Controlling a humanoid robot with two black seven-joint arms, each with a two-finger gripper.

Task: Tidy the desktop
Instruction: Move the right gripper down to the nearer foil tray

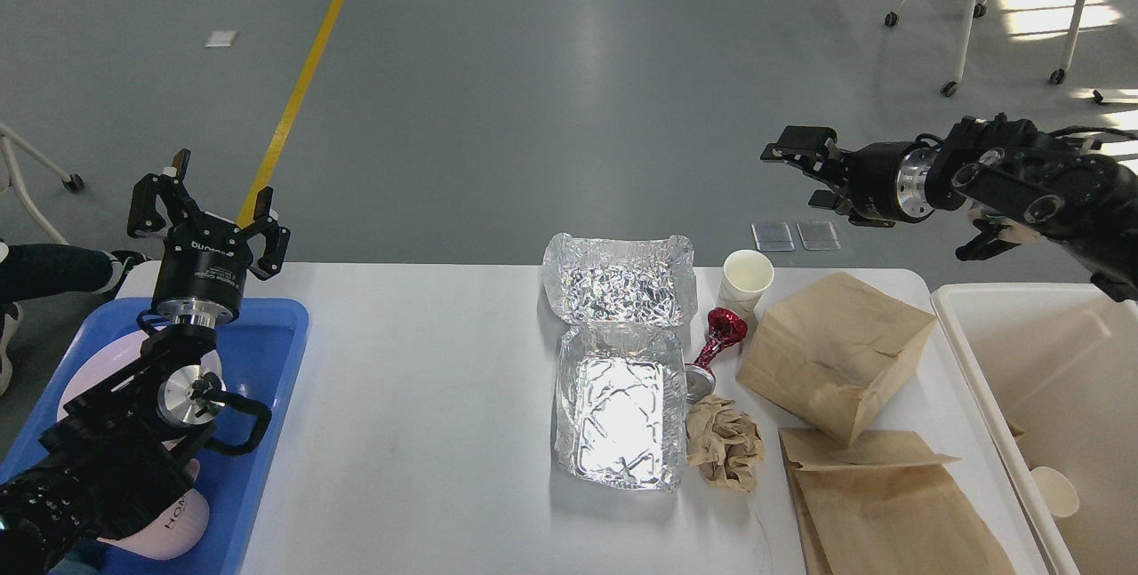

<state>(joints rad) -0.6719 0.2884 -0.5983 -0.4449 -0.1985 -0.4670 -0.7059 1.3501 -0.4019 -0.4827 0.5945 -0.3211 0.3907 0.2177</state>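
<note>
The white desktop (418,397) carries an open foil tray (620,419) with its crumpled foil lid (620,289) behind it. Right of that lie a red foil wrapper (718,337), a crumpled brown paper ball (725,443), a white paper cup (745,276), a standing brown paper bag (831,348) and a flat one (880,513). My left gripper (209,193) stands open and empty above the blue tray. High off the table's far right corner, my right gripper (796,173) points left, open, holding nothing.
A blue tray (267,353) at the left holds pink dishes (169,522). A cream bin (987,397) at the right edge holds a paper cup (1053,491). Chairs stand on the grey floor at the far right and far left.
</note>
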